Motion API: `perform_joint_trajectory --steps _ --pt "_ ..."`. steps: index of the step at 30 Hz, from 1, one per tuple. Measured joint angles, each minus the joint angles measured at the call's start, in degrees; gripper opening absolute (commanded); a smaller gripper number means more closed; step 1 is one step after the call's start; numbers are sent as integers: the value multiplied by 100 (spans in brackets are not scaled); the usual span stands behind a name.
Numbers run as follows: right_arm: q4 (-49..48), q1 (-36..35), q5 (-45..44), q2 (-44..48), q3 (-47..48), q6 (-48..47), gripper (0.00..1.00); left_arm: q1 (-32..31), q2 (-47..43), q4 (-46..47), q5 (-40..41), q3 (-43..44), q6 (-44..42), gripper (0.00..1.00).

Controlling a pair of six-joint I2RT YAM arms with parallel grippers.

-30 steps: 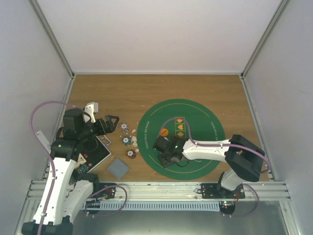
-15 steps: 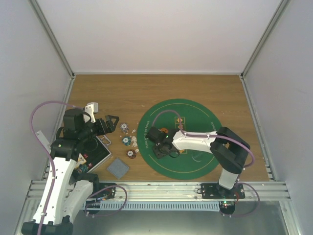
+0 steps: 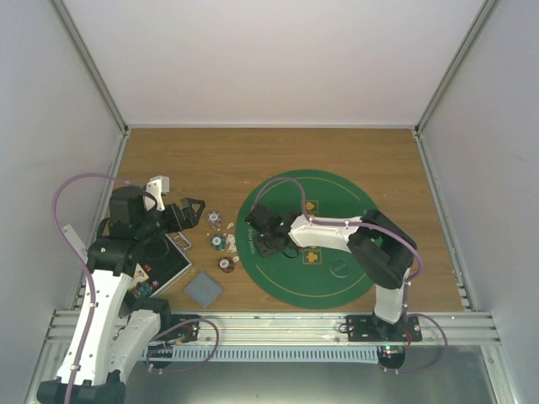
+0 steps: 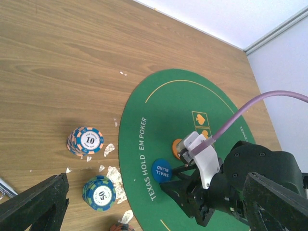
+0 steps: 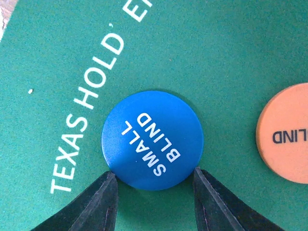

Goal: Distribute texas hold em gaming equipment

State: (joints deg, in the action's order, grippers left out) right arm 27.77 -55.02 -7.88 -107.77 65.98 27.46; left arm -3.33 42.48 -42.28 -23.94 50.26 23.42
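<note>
A blue "SMALL BLIND" disc (image 5: 152, 139) lies flat near the left rim of the green mat (image 3: 337, 198). My right gripper (image 5: 154, 173) has both black fingertips (image 5: 109, 185) against the near part of the disc's rim. In the left wrist view, the right gripper (image 4: 167, 176) reaches the blue disc (image 4: 161, 169) from the lower right. An orange disc (image 5: 284, 139) lies just beyond it on the mat. My left gripper (image 3: 192, 210) hangs wide open above the wood left of the mat, with nothing between its fingers. Below it stand poker chip stacks marked 10 (image 4: 85, 140) and 50 (image 4: 99, 192).
A third chip stack (image 3: 226, 263) and a grey card pile (image 3: 203, 289) lie on the wood by the mat's left edge. The black case (image 3: 168, 261) sits open under my left arm. Small white scraps (image 4: 111, 173) lie around the chips. White walls enclose the table.
My right arm has moved a short way over the mat, mostly toward the far side, to near its left rim. Its jaws have narrowed onto the blue disc. The left arm has not moved.
</note>
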Motion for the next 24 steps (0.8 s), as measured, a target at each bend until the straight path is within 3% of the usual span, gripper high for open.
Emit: perform_joint_trajectory --steps 10,18,24 --pt "111 20 -61 131 68 -109 63 0 0 -2 61 9 2 99" --pt "365 531 -254 1320 70 -15 59 0 -2 -2 96 9 7 99" --pt "306 879 -234 1196 -404 138 58 0 -2 -2 96 9 4 99"
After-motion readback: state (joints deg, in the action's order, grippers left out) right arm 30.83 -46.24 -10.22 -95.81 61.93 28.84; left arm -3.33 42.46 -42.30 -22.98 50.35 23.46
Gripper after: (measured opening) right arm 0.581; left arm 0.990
